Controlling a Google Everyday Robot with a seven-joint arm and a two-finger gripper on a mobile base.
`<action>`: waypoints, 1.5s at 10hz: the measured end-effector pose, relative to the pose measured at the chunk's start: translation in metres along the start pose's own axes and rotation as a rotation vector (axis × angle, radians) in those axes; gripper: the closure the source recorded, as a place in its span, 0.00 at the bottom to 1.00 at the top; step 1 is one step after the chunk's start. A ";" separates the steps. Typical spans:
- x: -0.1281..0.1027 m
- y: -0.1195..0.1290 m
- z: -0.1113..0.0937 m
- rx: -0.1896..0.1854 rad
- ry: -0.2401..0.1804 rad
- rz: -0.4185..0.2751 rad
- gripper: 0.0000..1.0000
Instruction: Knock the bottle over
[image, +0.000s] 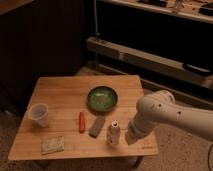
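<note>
One tool (130, 138) hangs just beside the upright bottle (114, 134), marks unreadable.

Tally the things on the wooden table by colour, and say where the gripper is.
White or pale: 3 (bottle, cup, flat packet)
Green: 1 (bowl)
Red-orange: 1 (stick-shaped item)
Grey: 1 (flat bar)
Total: 6
The gripper is just right of the bottle.
</note>
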 end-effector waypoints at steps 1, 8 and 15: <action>0.007 0.007 0.002 -0.013 -0.013 -0.020 0.96; 0.013 0.019 -0.007 -0.283 -0.226 -0.236 0.96; -0.011 0.022 0.002 -0.254 -0.240 -0.245 0.96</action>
